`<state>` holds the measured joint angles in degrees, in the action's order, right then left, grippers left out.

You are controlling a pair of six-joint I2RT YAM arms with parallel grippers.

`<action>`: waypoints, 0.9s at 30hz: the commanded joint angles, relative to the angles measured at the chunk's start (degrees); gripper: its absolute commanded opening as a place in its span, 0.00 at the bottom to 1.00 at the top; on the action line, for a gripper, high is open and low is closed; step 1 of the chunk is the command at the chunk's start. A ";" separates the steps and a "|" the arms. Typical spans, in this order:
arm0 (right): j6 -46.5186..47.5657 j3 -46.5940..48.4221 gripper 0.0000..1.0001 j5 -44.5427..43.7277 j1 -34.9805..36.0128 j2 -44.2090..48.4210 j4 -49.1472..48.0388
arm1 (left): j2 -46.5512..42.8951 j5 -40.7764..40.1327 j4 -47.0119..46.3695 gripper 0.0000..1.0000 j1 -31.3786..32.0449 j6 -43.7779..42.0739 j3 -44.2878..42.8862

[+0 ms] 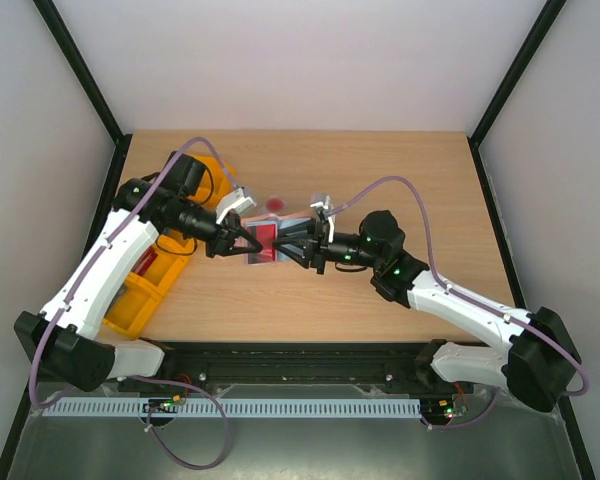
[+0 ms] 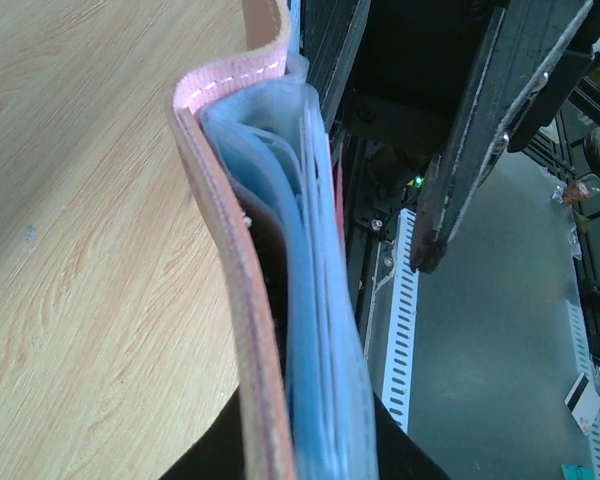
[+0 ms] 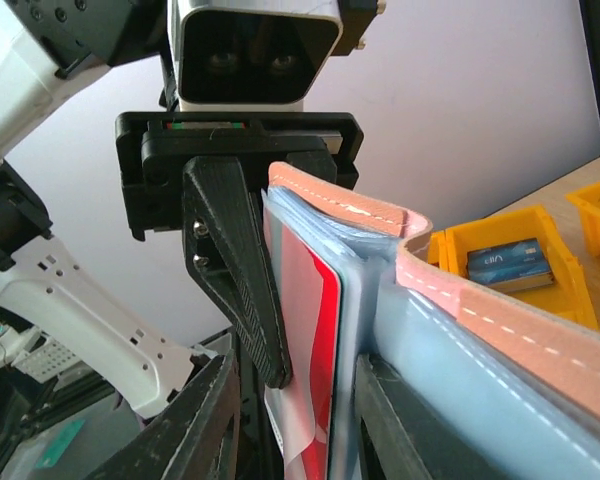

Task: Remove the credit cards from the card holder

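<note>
Left wrist view shows the left gripper (image 2: 305,455) with its fingers (image 2: 215,465) squeezed tight on the card holder (image 2: 242,290). One finger is on the brown outside and one is on the side of the blue pockets (image 2: 315,300). That makes the holder stand on its edge so it cannot flop down. Right wrist view shows the right gripper (image 3: 295,425) facing it with its fingers (image 3: 195,430) apart. Between them sit the see-through pockets and a red card (image 3: 322,340) tucked inside, which I think is one of the credit cards. The brown flap bends away at 3 o'clock of that card, outside the right fingers, so the pockets are easy to reach. I think one gripper holds the holder steady so the other can pinch the card and pull. From above, the holder is near the middle of the table (image 1: 380,170), with the left gripper at its 9 o'clock and the right gripper at its 3 o'clock. Orange bins (image 1: 130,300) sit at 9 o'clock by the table edge. A dark blue card (image 3: 505,265) lies in one, so maybe cards go there.
</note>
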<state>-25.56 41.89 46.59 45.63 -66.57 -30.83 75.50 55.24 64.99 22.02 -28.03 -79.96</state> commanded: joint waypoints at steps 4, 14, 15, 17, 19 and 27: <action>-5.65 2.86 0.31 1.97 3.45 -1.44 -14.74 | 0.61 5.44 -2.79 0.04 2.72 -3.16 0.38; -6.43 6.00 0.41 1.06 3.50 -4.44 -11.82 | 0.36 5.49 -0.76 0.11 3.38 -5.45 0.70; -6.84 6.34 0.41 1.65 3.50 -4.76 -11.86 | 0.35 5.52 -0.75 0.11 3.38 -5.54 0.69; -6.97 6.70 0.36 2.59 3.50 -5.20 -11.51 | 0.42 5.51 -0.90 0.08 3.38 -5.54 0.69; -6.87 7.00 0.29 3.37 3.50 -5.53 -10.94 | 0.43 5.15 -1.27 0.05 3.34 -5.16 0.52; 0.98 14.00 0.02 -4.74 3.94 -9.47 9.41 | 1.24 5.19 -1.64 0.05 2.94 -4.37 -0.43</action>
<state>-28.58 50.48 42.78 46.63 -73.43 -25.21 75.26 52.16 66.35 21.93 -30.44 -79.64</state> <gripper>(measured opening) 0.035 0.116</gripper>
